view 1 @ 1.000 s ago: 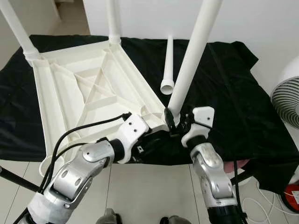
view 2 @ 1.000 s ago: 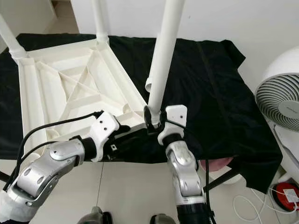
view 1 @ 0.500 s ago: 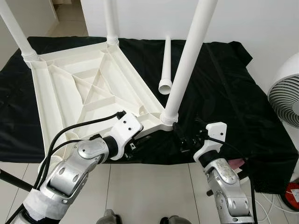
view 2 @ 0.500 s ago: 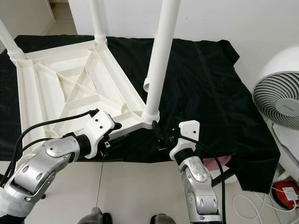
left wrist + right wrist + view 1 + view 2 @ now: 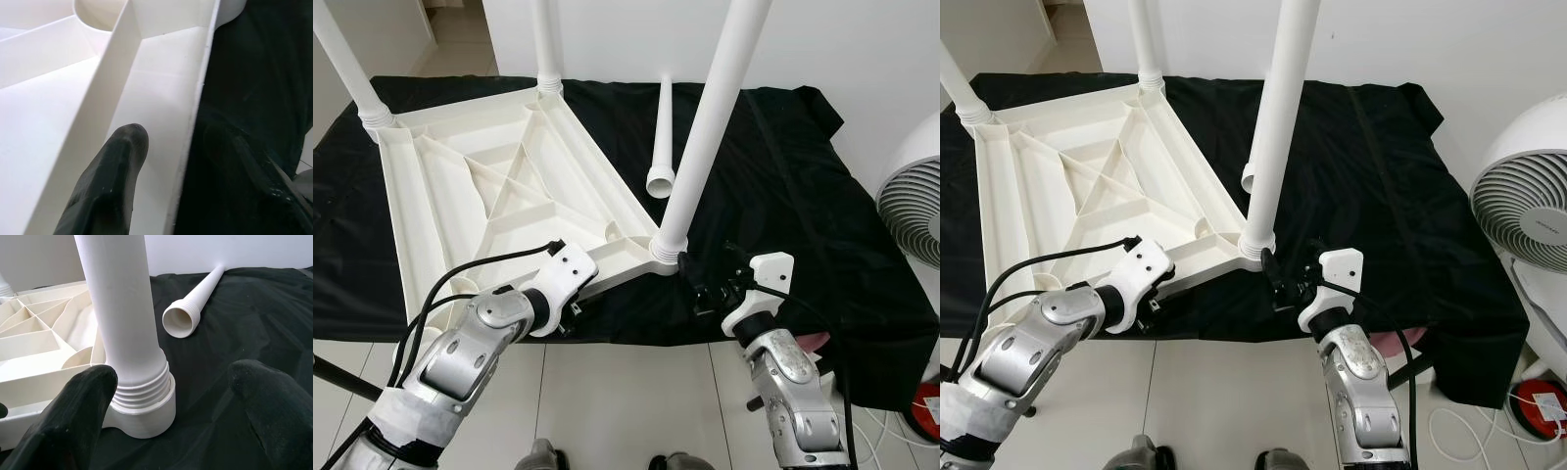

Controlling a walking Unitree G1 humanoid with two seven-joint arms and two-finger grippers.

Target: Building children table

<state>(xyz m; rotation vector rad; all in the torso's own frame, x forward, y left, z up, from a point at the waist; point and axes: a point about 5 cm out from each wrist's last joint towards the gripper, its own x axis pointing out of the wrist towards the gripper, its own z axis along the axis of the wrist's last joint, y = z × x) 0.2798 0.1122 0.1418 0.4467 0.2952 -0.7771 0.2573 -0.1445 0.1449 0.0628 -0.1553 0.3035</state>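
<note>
An upturned white plastic table [image 5: 1087, 196] lies on a black cloth [image 5: 1371, 176], three legs standing in its corner sockets and a loose leg [image 5: 1252, 178] lying partly hidden behind the nearest leg [image 5: 1278, 117]. The right gripper [image 5: 1283, 279] hovers beside that leg's base; the left gripper [image 5: 1157, 299] is at the table's near edge. A white fan [image 5: 1528, 206] stands at right.
</note>
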